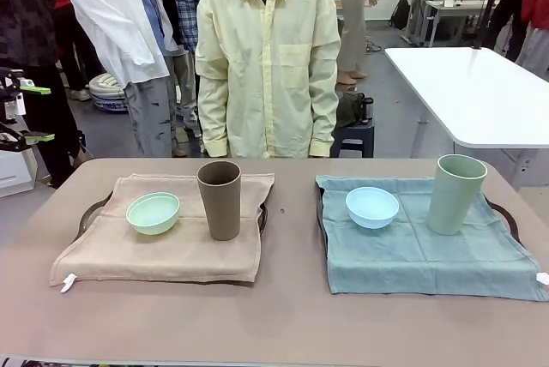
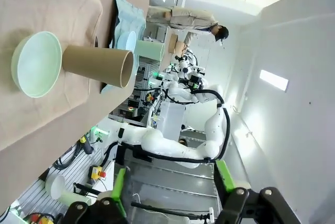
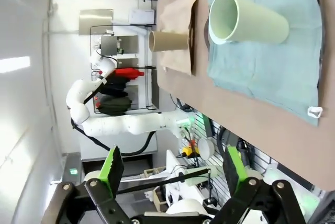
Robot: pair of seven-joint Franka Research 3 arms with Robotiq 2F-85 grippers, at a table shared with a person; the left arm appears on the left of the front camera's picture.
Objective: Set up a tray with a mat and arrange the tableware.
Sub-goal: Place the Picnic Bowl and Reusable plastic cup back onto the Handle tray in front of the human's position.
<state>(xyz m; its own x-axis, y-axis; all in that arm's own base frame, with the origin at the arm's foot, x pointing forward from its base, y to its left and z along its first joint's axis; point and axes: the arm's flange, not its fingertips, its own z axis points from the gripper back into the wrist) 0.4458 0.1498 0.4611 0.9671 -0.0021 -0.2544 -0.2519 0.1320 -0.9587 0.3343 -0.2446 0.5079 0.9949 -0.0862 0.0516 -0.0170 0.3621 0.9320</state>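
A tan mat (image 1: pixel 163 247) covers the left tray (image 1: pixel 87 213); a mint green bowl (image 1: pixel 153 213) and an upright brown tumbler (image 1: pixel 220 200) stand on it. A teal mat (image 1: pixel 420 251) covers the right tray (image 1: pixel 508 215), which holds a light blue bowl (image 1: pixel 372 207) and a pale green tumbler (image 1: pixel 455 194). My left gripper (image 1: pixel 34 112) hangs open off the table's left side, far from the mint bowl (image 2: pixel 36 63) and brown tumbler (image 2: pixel 97 66). My right gripper (image 3: pixel 172 169) is open, well back from the pale green tumbler (image 3: pixel 251 20).
A person in a pale yellow shirt (image 1: pixel 268 58) stands at the table's far edge, hands out of sight. Bare brown tabletop (image 1: pixel 283 315) runs along the near edge and between the trays. A white table (image 1: pixel 480 93) stands at the back right.
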